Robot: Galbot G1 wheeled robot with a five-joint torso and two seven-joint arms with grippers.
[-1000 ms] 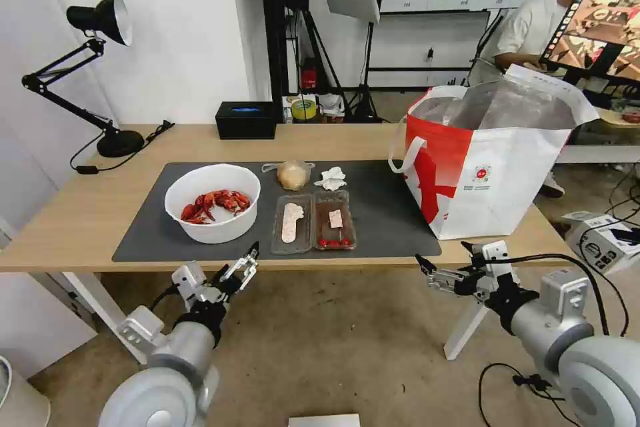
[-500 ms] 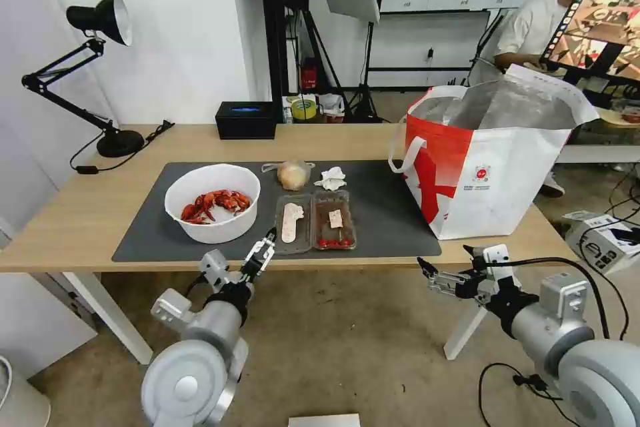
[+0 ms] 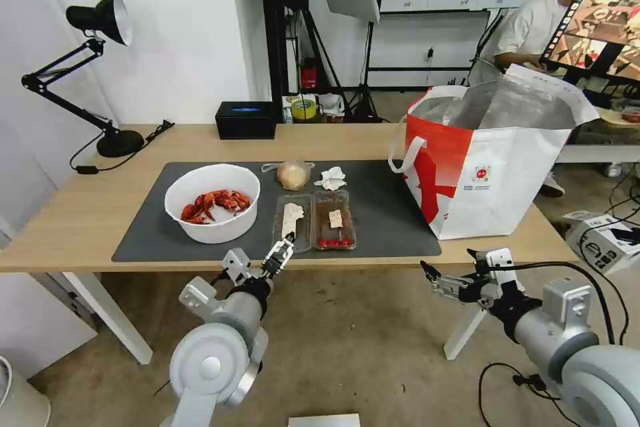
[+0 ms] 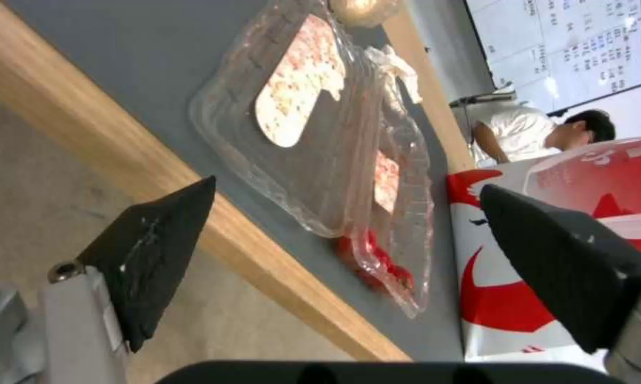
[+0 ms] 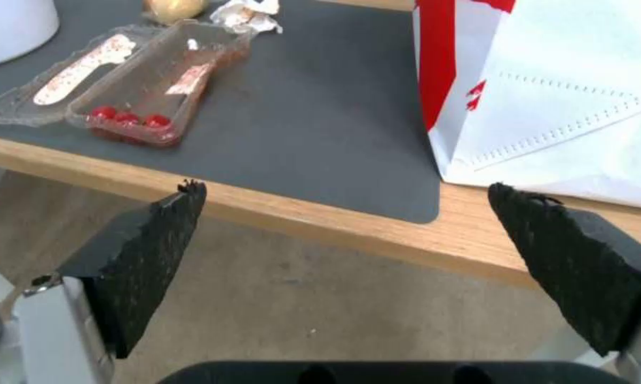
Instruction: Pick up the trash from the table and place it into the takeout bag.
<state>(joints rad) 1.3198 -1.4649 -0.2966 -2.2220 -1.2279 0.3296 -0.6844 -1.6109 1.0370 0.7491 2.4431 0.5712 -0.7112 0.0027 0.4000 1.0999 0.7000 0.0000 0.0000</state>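
Lying open, clear hinged tray [image 3: 313, 221] holds small red tomatoes [image 5: 129, 117].

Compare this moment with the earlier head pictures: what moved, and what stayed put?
The left end effector, open and empty, has swung toward the robot's right and forward, from below the white bowl to the near edge of the clear plastic tray. Nothing was grasped or released. The right end effector stayed open below the table edge. Bowl, tray, tissue, bun and takeout bag are unmoved.
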